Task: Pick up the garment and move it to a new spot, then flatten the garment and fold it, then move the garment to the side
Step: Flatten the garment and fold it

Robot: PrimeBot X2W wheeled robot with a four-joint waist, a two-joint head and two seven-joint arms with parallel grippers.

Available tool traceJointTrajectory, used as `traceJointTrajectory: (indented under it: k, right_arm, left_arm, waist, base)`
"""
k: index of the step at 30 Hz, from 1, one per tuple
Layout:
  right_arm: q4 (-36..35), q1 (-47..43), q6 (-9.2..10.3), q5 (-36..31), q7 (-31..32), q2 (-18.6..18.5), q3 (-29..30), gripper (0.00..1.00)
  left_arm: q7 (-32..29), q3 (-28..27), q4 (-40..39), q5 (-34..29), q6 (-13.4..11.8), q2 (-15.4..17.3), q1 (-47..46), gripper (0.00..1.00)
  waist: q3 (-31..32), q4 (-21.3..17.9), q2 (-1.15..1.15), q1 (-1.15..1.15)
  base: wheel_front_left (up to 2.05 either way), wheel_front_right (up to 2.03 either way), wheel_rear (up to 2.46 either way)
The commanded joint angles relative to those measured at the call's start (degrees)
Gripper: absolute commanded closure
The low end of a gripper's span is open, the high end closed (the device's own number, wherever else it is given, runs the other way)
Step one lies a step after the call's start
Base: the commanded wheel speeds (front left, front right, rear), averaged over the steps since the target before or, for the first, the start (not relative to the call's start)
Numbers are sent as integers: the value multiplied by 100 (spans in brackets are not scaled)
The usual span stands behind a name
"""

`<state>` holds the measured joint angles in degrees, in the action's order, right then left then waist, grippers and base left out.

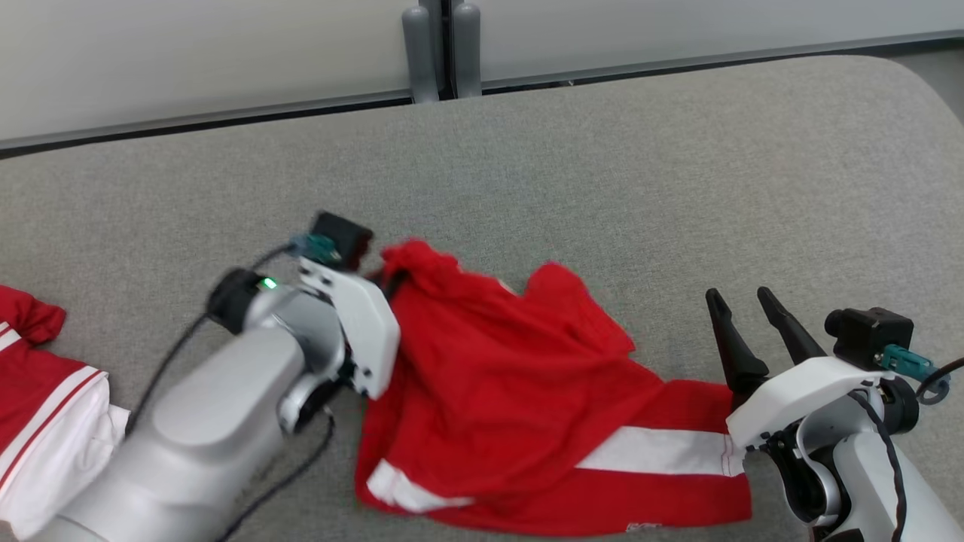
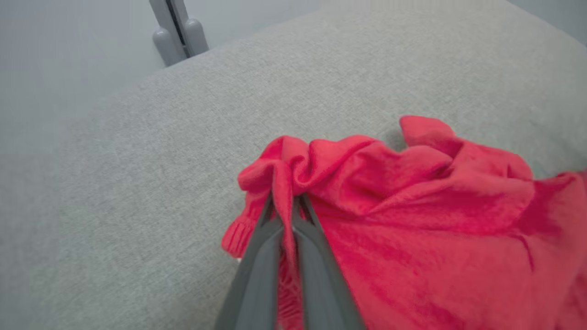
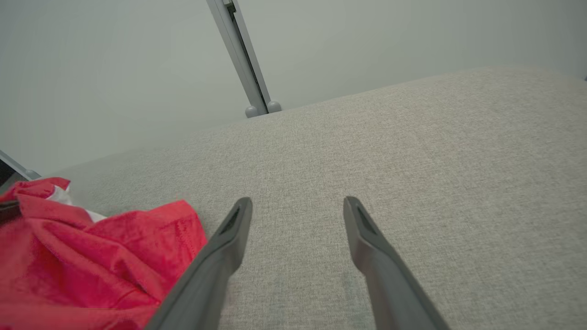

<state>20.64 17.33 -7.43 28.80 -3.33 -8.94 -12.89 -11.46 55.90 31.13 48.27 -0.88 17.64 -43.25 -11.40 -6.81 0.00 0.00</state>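
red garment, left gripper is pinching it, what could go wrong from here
The left gripper holds only a small bunched fold of the red garment; it may slip out when lifted.
The right gripper stands open, holding nothing, so a one-sided lift could drag and bunch the cloth.
Another red and white garment lies at the left; moving that way could tangle them.

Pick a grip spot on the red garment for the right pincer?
On the red garment, the right edge at the white stripe, from the right: it lies flat beside the open right pincer; the left pincer pinches the bunched far-left corner.
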Motion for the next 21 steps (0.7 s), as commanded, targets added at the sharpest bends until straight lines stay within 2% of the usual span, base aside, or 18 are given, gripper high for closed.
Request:
traceJointTrajectory:
  k: [1,8,9,10,12,13,18,21]
  right_arm:
    - [-35,79,-11,6,-8,-38,10,0]
    - [-16,215,-11,-6,-34,-16,-69,0]
    - [-5,216,-11,-5,-40,-19,-70,0]
    - [-5,216,-11,-5,-40,-19,-70,0]
    - [31,190,-11,-4,-67,-31,-54,0]
    - [50,172,-11,-8,-75,-29,-57,0]
    - [131,80,-11,46,-99,-12,-123,0]
    - [174,-5,-11,58,-133,-30,-112,0]
  left_arm:
    - [109,-96,137,-80,-80,80,-204,100]
    - [408,-419,1295,110,-31,-9,-575,100]
    - [494,-459,1423,131,-20,-21,-589,94]
    - [494,-459,1423,131,-20,-21,-589,94]
    - [642,-485,1630,186,72,-99,-559,21]
    - [743,-505,1709,207,136,-154,-526,0]
    - [1255,-495,1942,189,334,-203,-284,0]
    - [1600,-557,1857,216,364,-105,-89,0]
  waist:
    - [-83,1,0,0]
    - [-238,-65,0,0]
    - [-229,-62,0,0]
    - [-229,-62,0,0]
    - [-170,-32,0,0]
    - [-126,-12,0,0]
    - [190,109,0,0]
    - [394,217,0,0]
  base:
    - [0,0,0]
    - [0,0,0]
    - [0,0,0]
    - [0,0,0]
    - [0,0,0]
    - [0,0,0]
    - [0,0,0]
    - [0,0,0]
